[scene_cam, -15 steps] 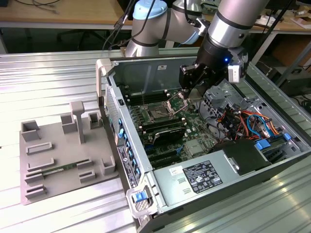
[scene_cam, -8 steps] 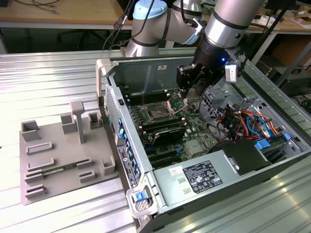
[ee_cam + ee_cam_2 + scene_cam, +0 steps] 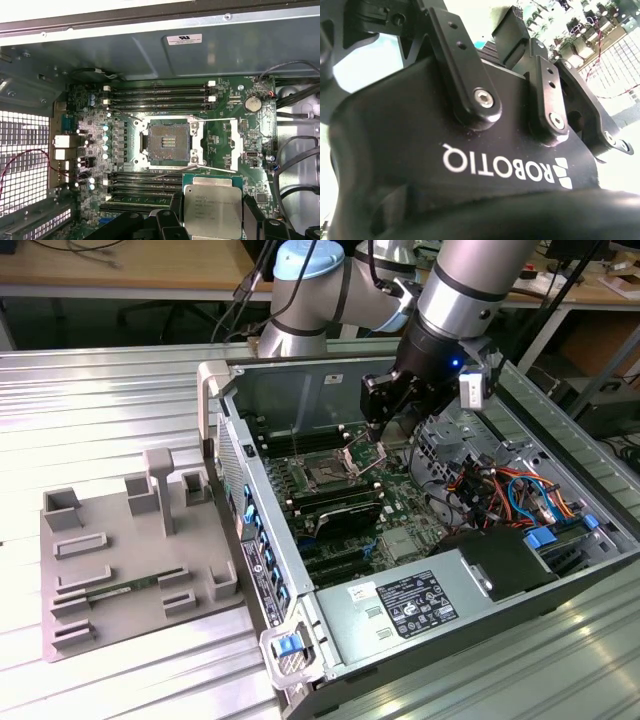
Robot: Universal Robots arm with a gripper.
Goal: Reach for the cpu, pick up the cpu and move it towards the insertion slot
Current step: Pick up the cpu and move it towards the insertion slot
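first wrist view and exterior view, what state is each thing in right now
cpu: held in the gripper, above the board, not seated
insertion slot: empty, metal frame swung open
computer case: lying on its side, panel off
grey tray: cpu spot not discernible, green memory stick lying in it

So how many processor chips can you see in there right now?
1. The cpu sits between the gripper fingers in the first wrist view, just short of the open, empty insertion slot. Others could be hidden elsewhere in the case.
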